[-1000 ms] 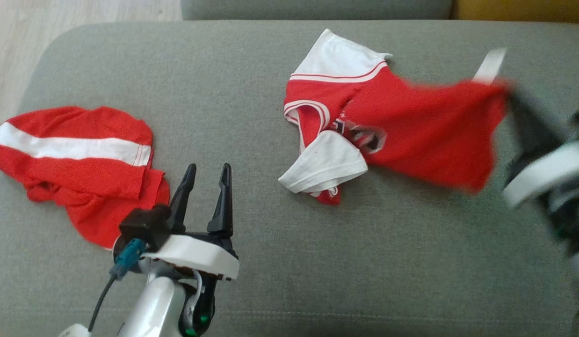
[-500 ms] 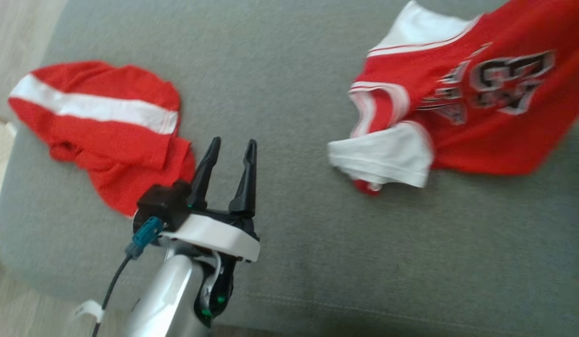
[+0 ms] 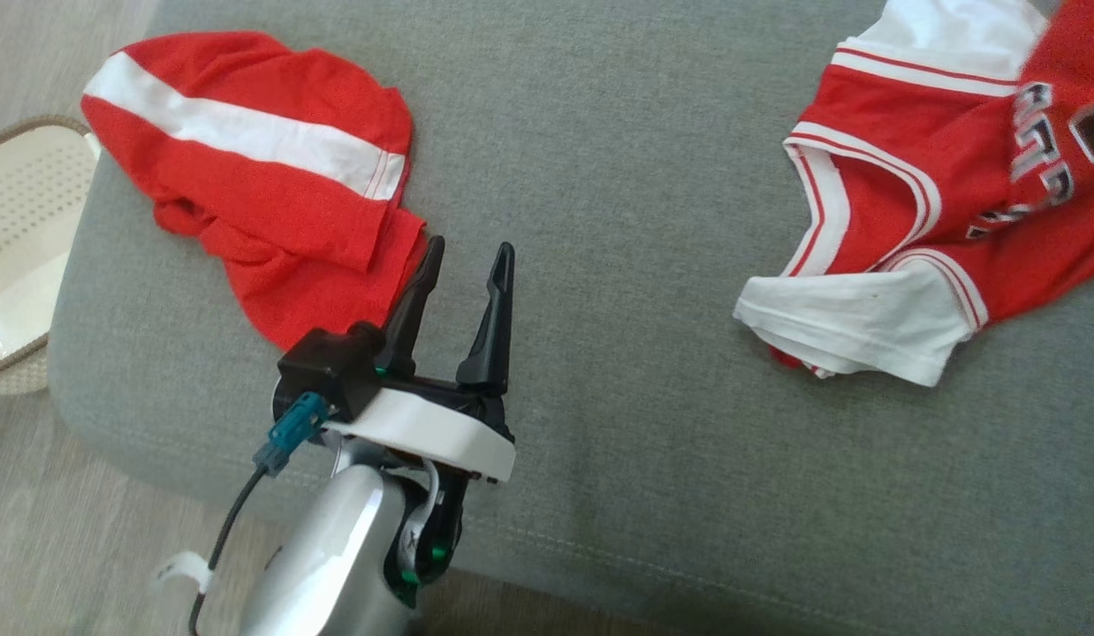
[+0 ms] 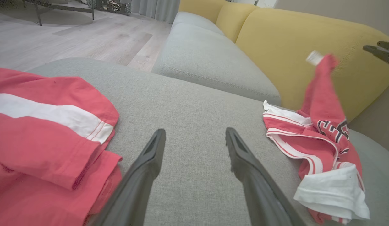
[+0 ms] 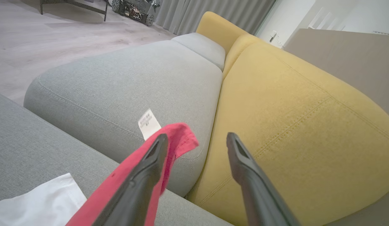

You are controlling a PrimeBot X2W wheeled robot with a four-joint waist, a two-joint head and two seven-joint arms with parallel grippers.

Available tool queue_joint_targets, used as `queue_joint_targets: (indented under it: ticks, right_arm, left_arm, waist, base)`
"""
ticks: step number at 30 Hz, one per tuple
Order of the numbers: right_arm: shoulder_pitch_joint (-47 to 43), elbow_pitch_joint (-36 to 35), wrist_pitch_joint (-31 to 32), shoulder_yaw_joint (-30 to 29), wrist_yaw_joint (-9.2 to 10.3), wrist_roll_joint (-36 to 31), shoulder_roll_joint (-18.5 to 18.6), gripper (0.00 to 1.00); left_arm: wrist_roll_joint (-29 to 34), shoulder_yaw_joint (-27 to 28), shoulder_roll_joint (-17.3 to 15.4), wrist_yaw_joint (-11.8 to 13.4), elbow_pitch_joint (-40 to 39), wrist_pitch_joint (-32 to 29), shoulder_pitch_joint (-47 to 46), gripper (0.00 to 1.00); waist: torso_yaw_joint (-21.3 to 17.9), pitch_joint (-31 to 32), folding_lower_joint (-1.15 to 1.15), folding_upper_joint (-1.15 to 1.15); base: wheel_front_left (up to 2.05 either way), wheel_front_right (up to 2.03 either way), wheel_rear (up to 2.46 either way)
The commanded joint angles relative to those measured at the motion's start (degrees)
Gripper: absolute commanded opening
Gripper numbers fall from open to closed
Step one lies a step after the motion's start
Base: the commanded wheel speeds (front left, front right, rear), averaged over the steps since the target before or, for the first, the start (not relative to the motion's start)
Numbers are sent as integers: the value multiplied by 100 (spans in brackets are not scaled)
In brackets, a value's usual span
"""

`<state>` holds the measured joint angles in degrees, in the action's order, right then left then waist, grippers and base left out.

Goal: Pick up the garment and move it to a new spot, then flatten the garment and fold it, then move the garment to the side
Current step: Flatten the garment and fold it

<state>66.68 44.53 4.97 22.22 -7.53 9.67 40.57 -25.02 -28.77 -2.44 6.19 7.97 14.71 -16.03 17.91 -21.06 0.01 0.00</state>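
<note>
The right gripper (image 5: 197, 135) has its two fingers spread. A red hem (image 5: 178, 141) with a white tag (image 5: 149, 124) lies against one finger rather than between them, so nothing is pinched. That hem belongs to the jersey (image 3: 892, 203), the task's thing, which sits on the right end of the grey cushion (image 3: 618, 221). Its white sleeve lies flat toward the cushion's front. In the left wrist view its far corner stands up off the cushion, blurred and just short of the right fingertips.

The left gripper (image 3: 470, 246) is also spread, over the cushion's front left part and holding nothing. The jersey lies well to its right, so the right arm is much the nearer. I judge the jersey's long axis to run from the sleeve up toward the raised hem, slanting across the cushion, so flattening would mean pulling along that line.

The jersey is thin, limp knit, red with white banding and dark lettering. It is bunched rather than flat. The cushion is coarse weave with rounded edges. A second cloth (image 3: 246, 185), red with a white stripe, is crumpled on the cushion's left end, touching or just beside the left fingers.
</note>
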Motion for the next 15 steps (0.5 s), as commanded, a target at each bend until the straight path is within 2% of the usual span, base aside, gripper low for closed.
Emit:
queue_joint_targets:
  ticks: [1,6,9,15]
  right_arm:
    - [38,-72,-116,-5,4,5,62,100]
    - [-113,512,-554,112,4,125,-147,100]
    - [-311,752,-926,204,4,307,-328,100]
    - [-807,705,-1534,136,4,757,-643,100]
  left_arm:
    - [-18,173,-43,42,-185,29,-193,100]
    - [55,234,-43,36,-126,29,-197,100]
    - [135,332,-43,-12,-55,29,-150,100]
    - [217,504,-43,-75,9,29,37,100]
  waist:
    - [-28,24,-1,0]
    - [-226,196,-1,0]
    - [-480,455,-1,0]
    - [-910,947,-1,0]
  base:
    - [0,0,0]
    - [0,0,0]
    - [0,0,0]
    - [0,0,0]
